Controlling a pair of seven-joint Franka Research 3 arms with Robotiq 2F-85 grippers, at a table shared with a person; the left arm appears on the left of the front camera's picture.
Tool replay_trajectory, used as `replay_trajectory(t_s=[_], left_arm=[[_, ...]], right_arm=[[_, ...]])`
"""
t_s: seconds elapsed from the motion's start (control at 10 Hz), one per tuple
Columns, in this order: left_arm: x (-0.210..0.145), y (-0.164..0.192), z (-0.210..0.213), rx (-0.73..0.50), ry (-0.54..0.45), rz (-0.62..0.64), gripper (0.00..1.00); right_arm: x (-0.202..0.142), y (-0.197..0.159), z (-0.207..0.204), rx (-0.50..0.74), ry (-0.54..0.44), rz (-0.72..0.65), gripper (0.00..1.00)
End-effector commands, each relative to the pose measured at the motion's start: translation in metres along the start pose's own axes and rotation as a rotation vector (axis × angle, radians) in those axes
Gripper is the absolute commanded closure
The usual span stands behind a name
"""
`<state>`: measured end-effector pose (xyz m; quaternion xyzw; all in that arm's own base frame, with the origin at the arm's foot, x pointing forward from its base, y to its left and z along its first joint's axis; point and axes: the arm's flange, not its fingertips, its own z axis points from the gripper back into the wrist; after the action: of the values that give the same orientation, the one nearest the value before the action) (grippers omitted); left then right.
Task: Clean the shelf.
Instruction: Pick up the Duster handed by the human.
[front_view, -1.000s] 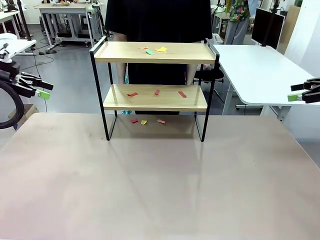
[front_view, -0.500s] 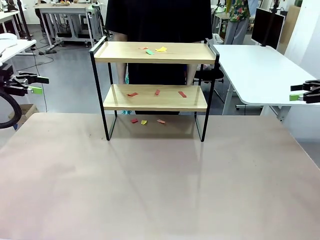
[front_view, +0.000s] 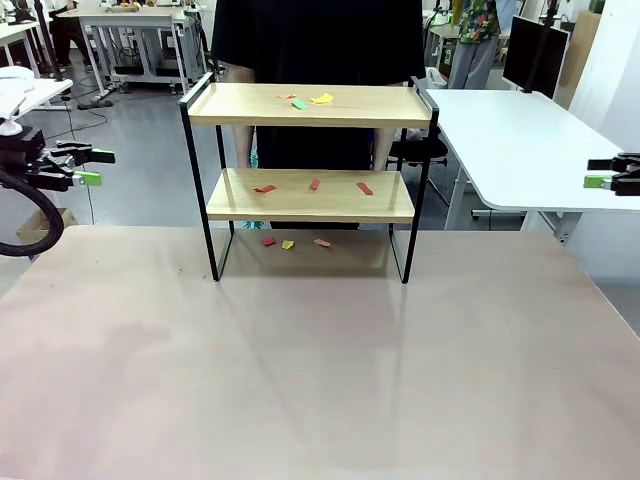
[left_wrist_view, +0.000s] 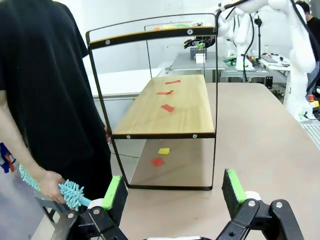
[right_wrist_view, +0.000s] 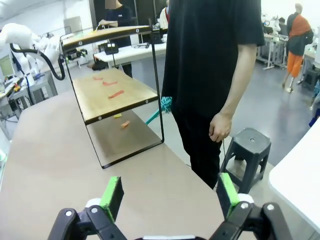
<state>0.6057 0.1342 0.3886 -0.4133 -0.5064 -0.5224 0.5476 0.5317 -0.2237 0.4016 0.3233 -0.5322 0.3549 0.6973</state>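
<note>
Centrally, upper middle of frame: shelf (front_view: 300, 203), two smooth pale wooden boards in thin black frame, on matte beige table (front_view: 300, 360). Flat coloured scraps (front_view: 314, 184) on both boards. At left edge left gripper (front_view: 95, 167), at right edge right gripper (front_view: 593, 172): spread wide, empty.

You get bright, even room light in every view. The shelf (front_view: 310, 105) throws only faint, soft shadows toward you across the tabletop (front_view: 300, 380), which has a dull sheen. The wrist views bow straight lines near their edges, and the distant background goes slightly soft.
</note>
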Motion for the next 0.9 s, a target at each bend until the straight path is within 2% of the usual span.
replay_trajectory(t_s=[0.0,0.5,0.8], left_arm=[[0.0013,0.0034,0.0021,-0.008,-0.051,-0.030,0.00],[-0.0001,0.0056,0.0029,-0.028,-0.069,-0.017,0.00],[-0.0028,0.0022,0.0007,-0.022,-0.040,-0.004,0.00]], right_arm=[[0.0028,-0.0062,-0.0018,0.000,-0.050,0.020,0.00],[0.0041,-0.0096,-0.0004,-0.012,-0.079,0.020,0.00],[0.0028,-0.0045,0.0013,-0.005,-0.039,-0.002,0.00]])
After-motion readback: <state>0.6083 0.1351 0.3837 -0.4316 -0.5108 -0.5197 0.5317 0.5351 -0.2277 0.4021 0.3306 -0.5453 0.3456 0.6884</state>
